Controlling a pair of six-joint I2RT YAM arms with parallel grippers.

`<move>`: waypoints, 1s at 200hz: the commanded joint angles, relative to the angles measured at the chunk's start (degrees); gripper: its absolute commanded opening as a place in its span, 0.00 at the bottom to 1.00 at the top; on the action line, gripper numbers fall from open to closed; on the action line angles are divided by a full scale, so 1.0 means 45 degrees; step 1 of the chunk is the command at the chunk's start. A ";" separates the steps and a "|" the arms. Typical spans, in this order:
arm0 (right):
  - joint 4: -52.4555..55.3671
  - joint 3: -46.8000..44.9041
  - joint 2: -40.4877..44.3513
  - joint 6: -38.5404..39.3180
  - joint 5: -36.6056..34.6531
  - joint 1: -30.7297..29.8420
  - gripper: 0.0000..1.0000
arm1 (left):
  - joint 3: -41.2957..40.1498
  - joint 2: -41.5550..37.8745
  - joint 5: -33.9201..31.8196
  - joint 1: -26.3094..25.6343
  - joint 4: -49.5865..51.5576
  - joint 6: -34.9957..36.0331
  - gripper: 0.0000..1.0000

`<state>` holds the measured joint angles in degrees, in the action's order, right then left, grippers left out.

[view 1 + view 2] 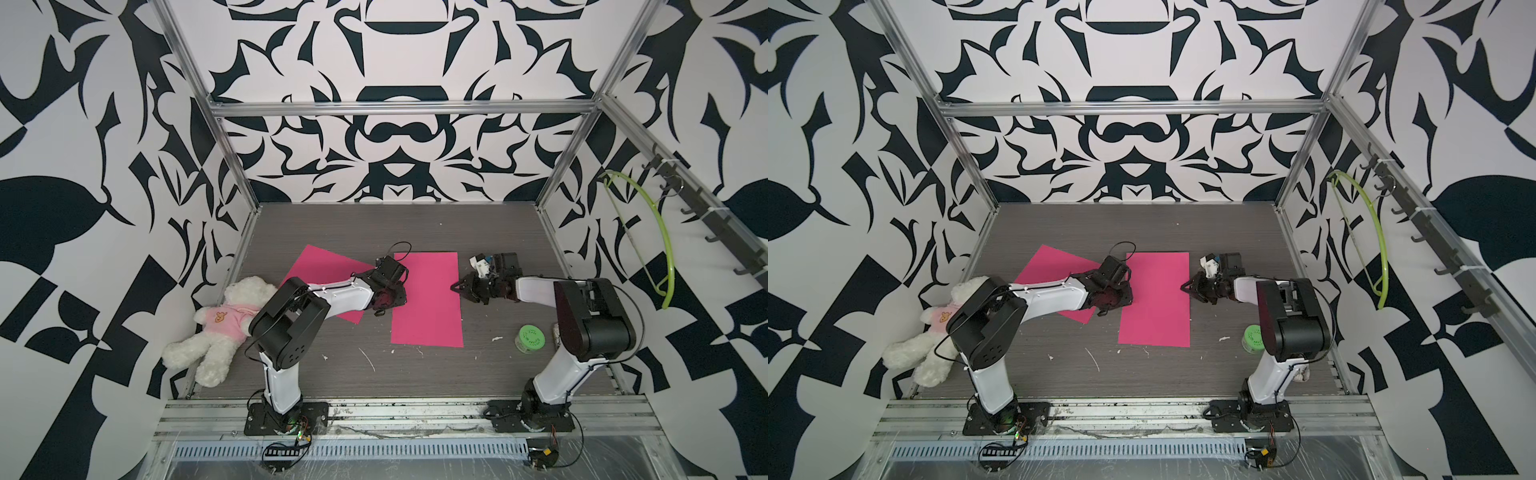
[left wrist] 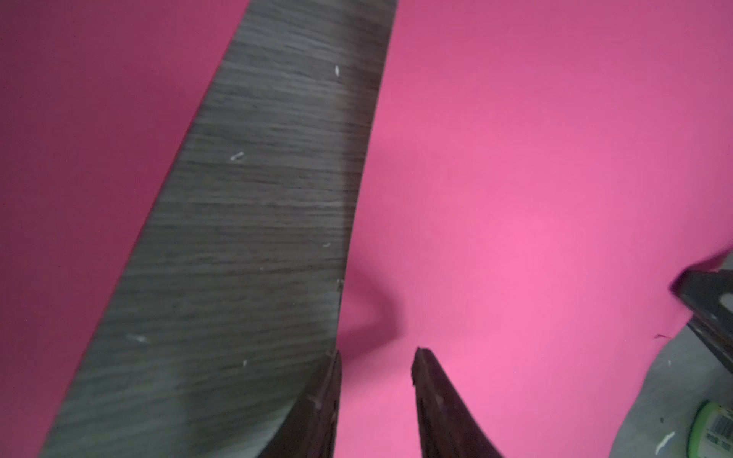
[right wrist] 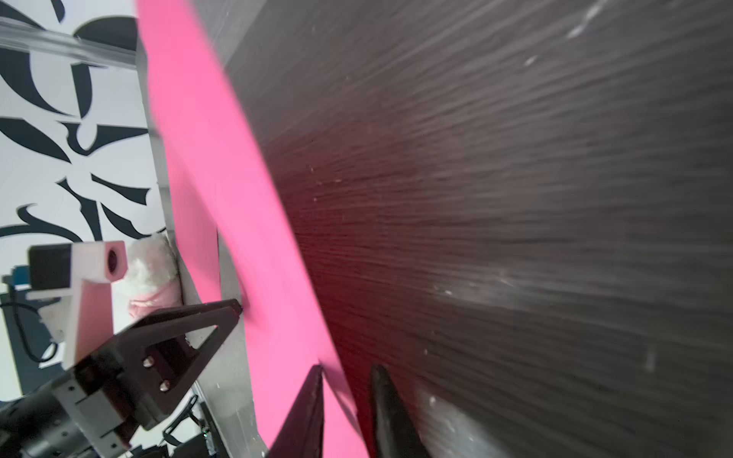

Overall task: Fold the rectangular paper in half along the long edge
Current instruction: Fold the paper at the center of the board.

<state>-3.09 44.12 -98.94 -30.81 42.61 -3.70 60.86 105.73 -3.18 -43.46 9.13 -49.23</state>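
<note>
**Worktop** (image 1: 374, 232): grey wood grain, carrying everything in the scene.

**Rectangular paper** (image 1: 428, 307): pink, lying unfolded near the centre. Its long edges run away from the arm bases.

**Second pink sheet** (image 1: 322, 266): lies askew just beside the paper's left long edge, partly hidden under the left arm.

**Teddy bear** (image 1: 220, 332): at the worktop's left margin, well apart from the paper.

**Left fingers** (image 2: 440, 408): spread and holding nothing. One tip is at the paper's left long edge and the other is over the paper.

**Right fingers** (image 3: 390, 416): a narrow gap shows between them. They straddle the right long edge and do not appear to be pinching it.

**Green-lidded tub** (image 1: 532, 338): near the right arm, clear of the paper.

**Hazards, as judged from this position:**
- The raised edge gives the right fingers something to catch, but closing on it may still push the sheet sideways.
- If the left fingers do not pin the paper, it could slide onto the neighbouring sheet.
- If the paper slides that way, the long edges would meet askew and the crease would run crooked.
</note>
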 commanded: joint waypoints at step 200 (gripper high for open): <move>0.3318 0.2514 0.0189 0.1885 -0.1679 -0.1042 0.00 | -0.1425 0.0585 0.0685 0.0025 0.0126 -0.0900 0.21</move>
<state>9.15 52.71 -97.73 -23.83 37.04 -6.79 57.78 105.71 -1.69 -43.33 2.50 -52.69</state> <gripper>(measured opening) 0.046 0.230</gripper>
